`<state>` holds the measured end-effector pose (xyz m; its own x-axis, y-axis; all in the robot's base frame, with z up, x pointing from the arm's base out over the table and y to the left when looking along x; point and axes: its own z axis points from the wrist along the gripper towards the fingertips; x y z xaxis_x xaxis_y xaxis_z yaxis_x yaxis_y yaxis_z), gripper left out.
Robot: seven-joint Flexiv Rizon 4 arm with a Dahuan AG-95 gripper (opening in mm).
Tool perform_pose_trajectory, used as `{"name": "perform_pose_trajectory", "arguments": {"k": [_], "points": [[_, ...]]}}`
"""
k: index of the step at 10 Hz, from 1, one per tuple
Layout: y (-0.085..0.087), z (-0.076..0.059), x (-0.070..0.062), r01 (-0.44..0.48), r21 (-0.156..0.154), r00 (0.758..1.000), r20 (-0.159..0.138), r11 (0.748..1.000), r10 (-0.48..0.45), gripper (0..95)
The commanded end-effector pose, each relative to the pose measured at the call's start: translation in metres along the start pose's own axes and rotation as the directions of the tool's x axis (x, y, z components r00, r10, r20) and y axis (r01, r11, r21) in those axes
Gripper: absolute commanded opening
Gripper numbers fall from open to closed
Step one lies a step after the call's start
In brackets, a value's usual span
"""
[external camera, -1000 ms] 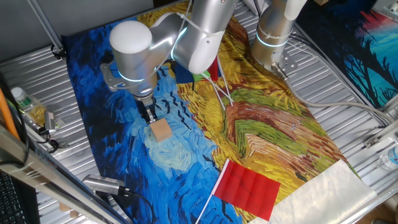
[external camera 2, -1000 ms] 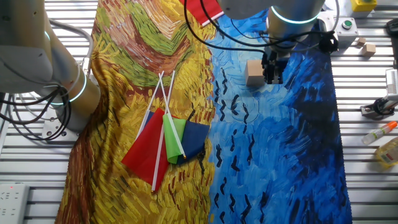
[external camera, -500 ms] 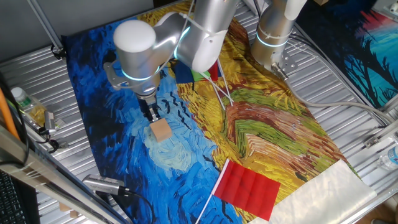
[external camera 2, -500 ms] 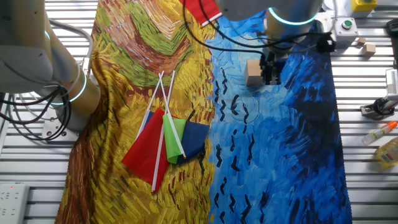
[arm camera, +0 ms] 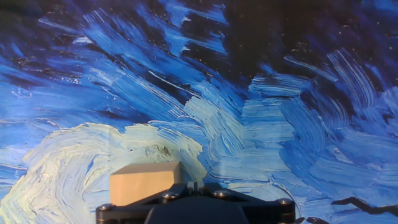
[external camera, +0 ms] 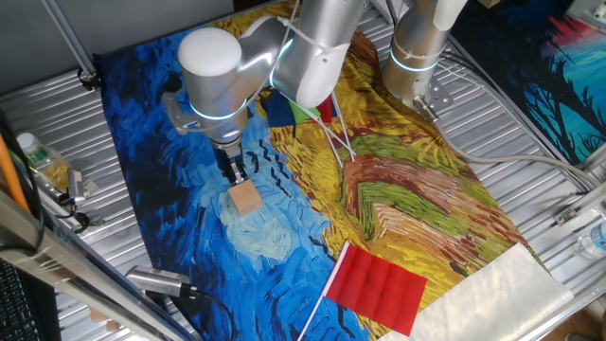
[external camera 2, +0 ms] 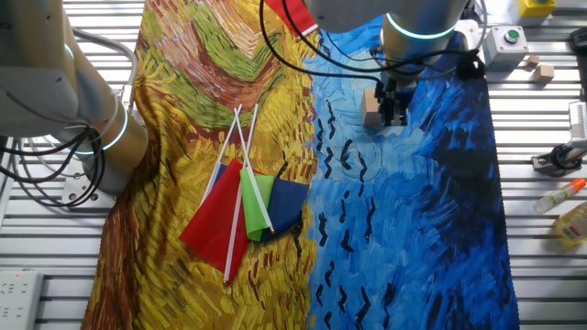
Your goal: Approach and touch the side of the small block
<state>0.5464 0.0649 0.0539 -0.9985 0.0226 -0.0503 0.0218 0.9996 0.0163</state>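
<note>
The small block (external camera: 246,199) is a plain light-tan wooden cube that lies on the blue part of the painted cloth (external camera: 189,237). My gripper (external camera: 234,174) points straight down, shut and empty, with its tip right beside the block's far side. In the other fixed view the fingers (external camera 2: 393,112) stand against the block's (external camera 2: 371,104) right side. I cannot tell whether they touch. In the hand view the block (arm camera: 144,182) sits at the bottom left, just left of the closed gripper (arm camera: 194,186).
A large red flag (external camera: 379,284) lies near the cloth's front edge. A bundle of coloured flags on white sticks (external camera 2: 243,202) lies on the yellow part. A second arm's base (external camera 2: 92,119) stands at the cloth's edge. Small blocks (external camera 2: 541,69) and bottles (external camera 2: 569,197) lie off the cloth.
My gripper has slid sideways toward the block, closing the gap to its side. The block has not visibly moved.
</note>
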Motion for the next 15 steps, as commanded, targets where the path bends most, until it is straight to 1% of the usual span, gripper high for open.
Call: {"name": "perform_pose_trajectory", "arguments": {"k": [1, 4, 10, 12, 15], "points": [[0.0016, -0.0008, 0.0011, -0.006, -0.004, 1.0, -0.002, 1.0, 0.006, 0.0], [0.0078, -0.0001, 0.0015, -0.019, -0.005, 1.0, -0.002, 1.0, 0.019, 0.0], [0.0093, 0.0005, 0.0016, -0.02, -0.005, 1.0, -0.001, 1.0, 0.02, 0.0], [0.0085, 0.0005, 0.0016, -0.011, -0.002, 1.0, 0.004, 1.0, 0.011, 0.0], [0.0005, -0.0002, 0.0026, 0.001, -0.003, 1.0, 0.012, 1.0, -0.001, 0.0]]}}
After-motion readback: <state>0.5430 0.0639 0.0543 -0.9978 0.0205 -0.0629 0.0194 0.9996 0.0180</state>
